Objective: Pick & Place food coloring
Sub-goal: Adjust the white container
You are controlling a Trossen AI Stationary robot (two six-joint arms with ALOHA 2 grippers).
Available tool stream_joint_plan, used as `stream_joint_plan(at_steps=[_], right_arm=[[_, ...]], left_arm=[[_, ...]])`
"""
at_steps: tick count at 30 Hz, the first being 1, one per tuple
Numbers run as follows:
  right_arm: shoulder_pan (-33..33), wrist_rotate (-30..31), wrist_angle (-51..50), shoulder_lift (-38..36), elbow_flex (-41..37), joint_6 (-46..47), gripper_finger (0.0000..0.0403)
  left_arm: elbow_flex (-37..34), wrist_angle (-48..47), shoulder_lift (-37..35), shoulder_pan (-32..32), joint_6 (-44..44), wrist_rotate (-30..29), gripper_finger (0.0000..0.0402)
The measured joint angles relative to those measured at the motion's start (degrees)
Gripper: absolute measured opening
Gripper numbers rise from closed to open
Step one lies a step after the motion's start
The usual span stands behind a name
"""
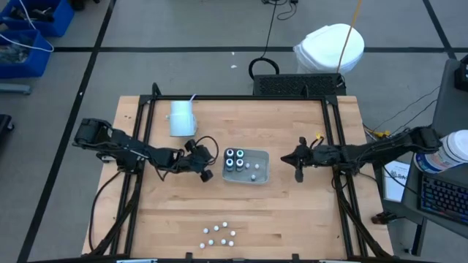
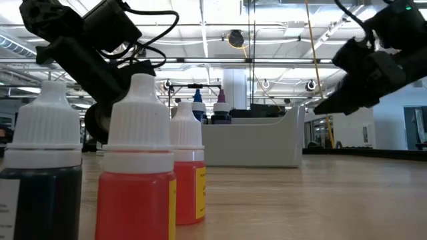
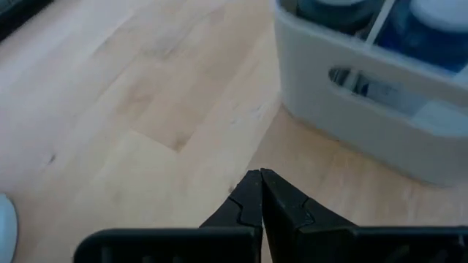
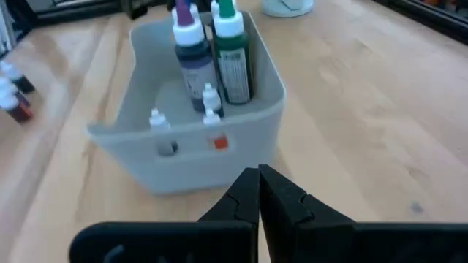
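High view: between picks, both grippers empty, jaws pressed together, left gripper [image 1: 207,175] and right gripper [image 1: 299,174] flanking the tray [image 1: 263,180]. Next, probably: move both shut grippers in to the tray's two ends.

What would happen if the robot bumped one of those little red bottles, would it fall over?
Probably yes. The little red bottle stands tall and narrow on the wooden table, so a sideways push would likely tip it. Its round body might then roll. The ribbed white cap could give the fingers some grip, though the smooth body looks slippery. It seems small and light.
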Motion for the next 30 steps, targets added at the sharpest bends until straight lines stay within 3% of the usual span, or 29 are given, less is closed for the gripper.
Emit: stream_joint_plan(at_steps=[4,17,30], right_arm=[[0.00,-0.04,-1.55,5.29,1.75,0.69,0.0000],[-0.07,1.23,12.33,18.08,4.15,-2.18,0.0000],[-0.17,2.72,15.02,20.01,4.20,-4.69,0.0000]], left_arm=[[0.00,-1.00,0.00,0.00,-1.77,0.45,0.0003],[-0.01,4.76,4.75,-0.07,2.11,7.00,0.0002],[3.75,5.76,6.71,-1.52,4.20,10.49,0.0001]])
